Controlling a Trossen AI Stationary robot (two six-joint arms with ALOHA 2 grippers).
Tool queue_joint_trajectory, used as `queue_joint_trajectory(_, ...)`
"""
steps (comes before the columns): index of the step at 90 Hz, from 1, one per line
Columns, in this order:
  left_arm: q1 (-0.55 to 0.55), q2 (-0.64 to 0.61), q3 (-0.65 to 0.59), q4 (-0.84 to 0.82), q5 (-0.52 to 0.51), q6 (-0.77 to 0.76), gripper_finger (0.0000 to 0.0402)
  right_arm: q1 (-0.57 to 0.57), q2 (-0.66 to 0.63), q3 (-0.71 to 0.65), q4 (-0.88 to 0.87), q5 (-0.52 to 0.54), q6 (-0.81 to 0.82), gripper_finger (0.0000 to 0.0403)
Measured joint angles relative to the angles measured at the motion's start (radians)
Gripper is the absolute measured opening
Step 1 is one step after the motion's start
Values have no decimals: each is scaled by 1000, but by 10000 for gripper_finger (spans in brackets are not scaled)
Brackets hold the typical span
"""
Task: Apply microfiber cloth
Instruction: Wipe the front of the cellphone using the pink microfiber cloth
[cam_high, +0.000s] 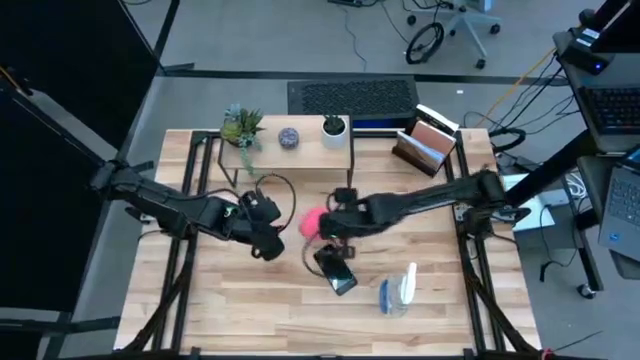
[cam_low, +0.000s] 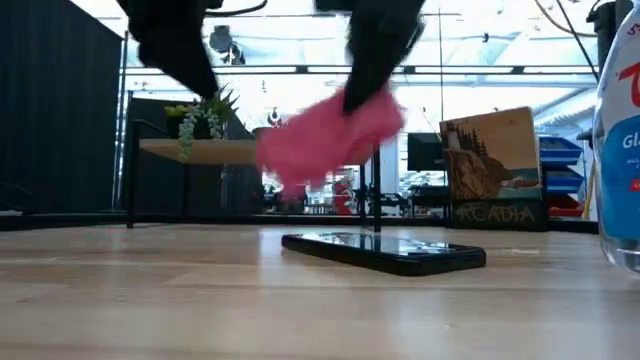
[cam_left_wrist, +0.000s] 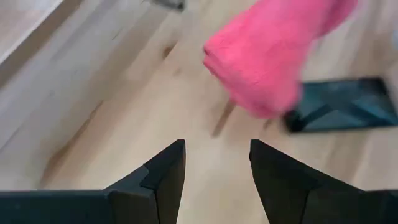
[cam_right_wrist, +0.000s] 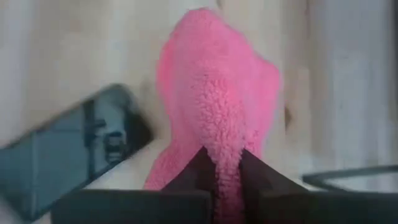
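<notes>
The pink microfiber cloth (cam_high: 310, 220) hangs bunched from my right gripper (cam_right_wrist: 227, 171), which is shut on it above the middle of the table. In the low view the cloth (cam_low: 325, 135) is clear of the wood, above and just beyond the black smartphone (cam_low: 385, 250). The smartphone (cam_high: 335, 268) lies flat on the table, screen up. My left gripper (cam_left_wrist: 217, 162) is open and holds nothing. It hovers to the left of the cloth (cam_left_wrist: 267, 56), fingers pointing toward cloth and phone (cam_left_wrist: 345, 102). My right gripper pinches a bunched fold of the cloth (cam_right_wrist: 227, 155) between its two fingers (cam_right_wrist: 255, 171), coming from above. How many layers it holds cannot be told. The rest of the cloth hangs slack below and beyond the fingers, lifted clear of the table.
A clear spray bottle with a blue label (cam_high: 398, 290) is at the near right of the phone. A low shelf (cam_high: 290, 150) at the back carries a plant and small pots. A card stand with a picture (cam_low: 492, 165) is at the back right. Bare wood lies near the front edge.
</notes>
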Motion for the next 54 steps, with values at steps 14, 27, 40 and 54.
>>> queue_joint_trajectory(14, 0, 97, 0, 204, 58, 78, 164, 97, -98, 0, -130, -2, 159, 5)
queue_joint_trajectory(27, 24, 232, 1, 396, 116, 105, 164, 180, -115, -16, -115, 3, 227, 4)
queue_joint_trajectory(40, 68, 387, 0, 566, 207, 103, 164, 215, -89, -94, -42, -2, 226, 4)
queue_joint_trajectory(54, 98, 499, 0, 620, 265, 57, 164, 212, -86, -201, 63, 2, 232, 4)
